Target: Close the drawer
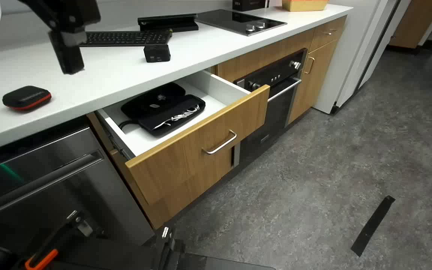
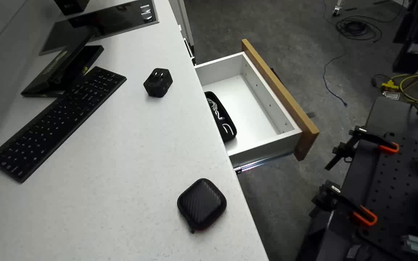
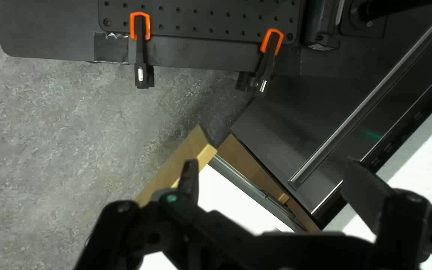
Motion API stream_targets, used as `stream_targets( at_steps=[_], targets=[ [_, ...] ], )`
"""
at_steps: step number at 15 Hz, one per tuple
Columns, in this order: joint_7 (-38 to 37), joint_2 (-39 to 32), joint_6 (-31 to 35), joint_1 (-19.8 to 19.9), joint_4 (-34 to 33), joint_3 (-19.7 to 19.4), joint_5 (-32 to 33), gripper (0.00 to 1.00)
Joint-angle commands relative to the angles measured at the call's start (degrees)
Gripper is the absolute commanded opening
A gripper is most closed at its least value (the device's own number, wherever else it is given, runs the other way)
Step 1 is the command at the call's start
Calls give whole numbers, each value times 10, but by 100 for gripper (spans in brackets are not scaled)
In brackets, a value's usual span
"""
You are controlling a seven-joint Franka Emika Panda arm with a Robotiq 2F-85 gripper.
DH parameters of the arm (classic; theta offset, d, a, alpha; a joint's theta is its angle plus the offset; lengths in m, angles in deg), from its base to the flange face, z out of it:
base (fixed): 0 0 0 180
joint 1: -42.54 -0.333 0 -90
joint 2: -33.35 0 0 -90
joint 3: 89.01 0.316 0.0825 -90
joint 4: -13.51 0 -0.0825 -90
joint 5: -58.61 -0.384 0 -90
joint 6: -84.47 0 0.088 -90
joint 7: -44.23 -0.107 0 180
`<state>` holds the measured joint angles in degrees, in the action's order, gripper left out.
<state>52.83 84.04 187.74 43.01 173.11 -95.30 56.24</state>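
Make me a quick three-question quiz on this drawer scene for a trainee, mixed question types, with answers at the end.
1. True or false: the drawer is fully shut.
2. Which of these lies inside the drawer?
a) keyboard
b) open black case
c) plug adapter
3. Fill in with "open" or "shut": in the wrist view, the gripper is ____.

Key: 1. False, it is pulled out. 2. b. 3. open.
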Motion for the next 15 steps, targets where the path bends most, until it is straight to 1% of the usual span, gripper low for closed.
stream_targets(
  at_steps=[1, 4, 6, 7, 10, 13, 15],
  targets=[
    [2, -1, -1, 2, -1, 2, -1, 100],
    [2, -2, -1, 2, -1, 2, -1, 100],
    [-12, -14, 26, 11, -2, 8, 6, 100],
    [-17, -35, 42, 17, -9, 4, 8, 100],
    [-50, -114, 144, 57, -30, -8, 31, 100],
    [-89, -200, 249, 107, -49, -13, 64, 100],
    [-117, -266, 301, 143, -68, -18, 86, 100]
  ],
)
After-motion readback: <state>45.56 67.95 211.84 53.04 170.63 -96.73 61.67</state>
